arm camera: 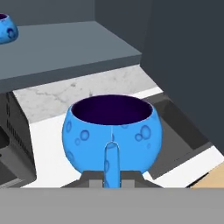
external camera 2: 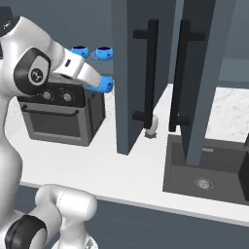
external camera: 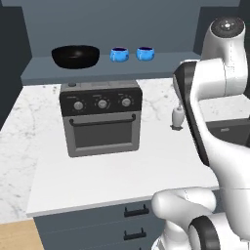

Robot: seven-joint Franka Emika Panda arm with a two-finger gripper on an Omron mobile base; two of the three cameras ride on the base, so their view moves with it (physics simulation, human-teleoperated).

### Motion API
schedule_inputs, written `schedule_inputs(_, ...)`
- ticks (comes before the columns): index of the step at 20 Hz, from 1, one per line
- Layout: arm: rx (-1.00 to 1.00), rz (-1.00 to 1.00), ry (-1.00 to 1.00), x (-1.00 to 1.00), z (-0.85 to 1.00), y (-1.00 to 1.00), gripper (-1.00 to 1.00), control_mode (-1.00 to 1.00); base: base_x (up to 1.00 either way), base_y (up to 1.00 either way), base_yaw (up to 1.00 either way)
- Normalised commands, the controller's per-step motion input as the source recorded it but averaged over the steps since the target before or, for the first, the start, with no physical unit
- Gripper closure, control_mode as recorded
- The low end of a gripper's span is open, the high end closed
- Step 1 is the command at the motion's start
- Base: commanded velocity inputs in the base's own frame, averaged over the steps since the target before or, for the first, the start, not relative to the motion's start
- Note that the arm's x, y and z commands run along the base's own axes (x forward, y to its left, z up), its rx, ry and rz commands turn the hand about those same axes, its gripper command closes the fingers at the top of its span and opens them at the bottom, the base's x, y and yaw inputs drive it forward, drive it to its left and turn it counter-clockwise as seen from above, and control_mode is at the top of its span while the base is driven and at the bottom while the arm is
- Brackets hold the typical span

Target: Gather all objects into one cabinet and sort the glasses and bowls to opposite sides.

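Observation:
My gripper (external camera 2: 98, 86) is shut on the handle of a bright-blue cup (external camera 2: 106, 84), which hangs upright over the counter just right of the oven. In the hand view this cup (arm camera: 112, 131) sits right above the gripper (arm camera: 112, 178), its dark inside showing. Two more blue cups (external camera: 119, 54) (external camera: 145, 53) stand side by side on the cabinet shelf (external camera: 97, 72). The wide black bowl (external camera: 75, 56) rests to their left on the same shelf. One shelf cup (arm camera: 6, 28) appears at the top left of the hand view.
A grey countertop oven (external camera: 101, 117) stands under the shelf. Beside it is a pale soap bottle (external camera: 178, 117). Open cabinet doors with long black bar handles (external camera 2: 151, 73) hang to my right, over a dark sink (external camera 2: 209, 170).

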Motion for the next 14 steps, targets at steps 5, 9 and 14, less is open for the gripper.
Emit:
schedule_inputs(5, 0.0, 0.03, -0.14, 0.42, 0.0, -0.05, 1.0, -1.0, 0.0, 0.0, 0.0)
schedule_inputs(9, 0.0, 0.06, -0.3, 0.09, 0.0, 0.0, 1.0, -1.0, 0.0, 0.0, 0.0)
schedule_inputs(14, 0.0, 0.01, -0.03, 0.41, 0.01, -0.04, 1.0, -1.0, 0.0, 0.0, 0.0)
